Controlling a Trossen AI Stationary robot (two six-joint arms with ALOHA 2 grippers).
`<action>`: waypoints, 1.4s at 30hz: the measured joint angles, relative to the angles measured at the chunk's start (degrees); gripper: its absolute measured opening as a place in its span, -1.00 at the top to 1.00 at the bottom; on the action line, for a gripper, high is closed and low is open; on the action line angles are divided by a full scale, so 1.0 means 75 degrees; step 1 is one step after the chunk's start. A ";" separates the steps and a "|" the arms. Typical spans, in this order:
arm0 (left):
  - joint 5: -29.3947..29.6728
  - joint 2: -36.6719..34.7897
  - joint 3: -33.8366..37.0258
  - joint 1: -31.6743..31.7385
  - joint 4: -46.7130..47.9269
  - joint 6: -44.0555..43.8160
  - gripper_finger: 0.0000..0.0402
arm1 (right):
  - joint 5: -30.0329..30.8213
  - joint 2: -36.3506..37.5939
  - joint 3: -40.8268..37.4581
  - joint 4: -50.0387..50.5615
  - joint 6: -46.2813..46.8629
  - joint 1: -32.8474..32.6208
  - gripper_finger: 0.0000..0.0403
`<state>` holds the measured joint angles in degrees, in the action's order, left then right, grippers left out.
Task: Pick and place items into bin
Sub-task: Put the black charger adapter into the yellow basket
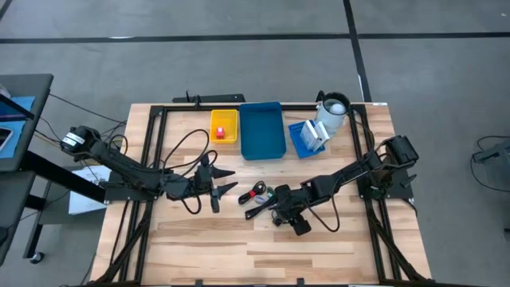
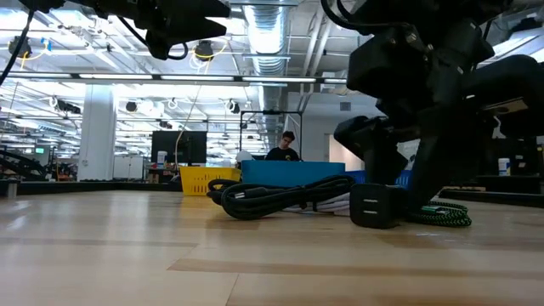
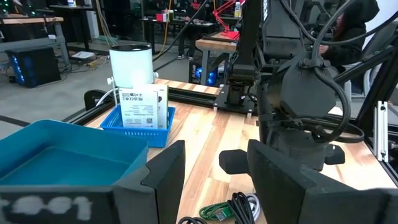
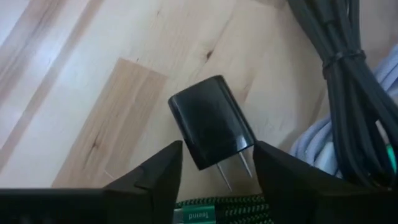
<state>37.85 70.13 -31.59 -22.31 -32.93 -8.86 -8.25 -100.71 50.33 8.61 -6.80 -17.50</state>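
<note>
My right jaws (image 4: 211,171) are open around a black plug (image 4: 211,121) lying flat near the middle of the tabletop (image 1: 319,247), beside cables (image 1: 255,195). My left jaws (image 1: 225,180) hang open nearby. The blue bin (image 1: 262,131) sits by the far edge.

Green cable (image 4: 214,214) tag: "Teend" (partly hidden).

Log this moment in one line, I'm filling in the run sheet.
right gripper: open, around black plug on table | left gripper: open, waiting above table | blue bin: empty
</note>
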 joint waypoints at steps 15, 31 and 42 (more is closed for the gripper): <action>0.0000 0.0003 0.0000 -0.0002 0.0001 0.0000 0.19 | -0.0097 0.0000 0.0000 -0.0013 -0.0159 0.0002 0.54; 0.0003 0.0001 0.0000 -0.0001 0.0004 0.0000 0.19 | -0.0117 0.0000 0.0000 -0.0042 -0.0165 0.0003 0.78; 0.0003 0.0003 0.0000 0.0001 0.0004 0.0000 0.19 | -0.0120 0.0000 0.0000 -0.0067 -0.0171 0.0001 0.80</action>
<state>37.87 70.15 -31.59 -22.31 -32.91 -8.86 -9.15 -100.71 50.33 8.11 -8.08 -17.49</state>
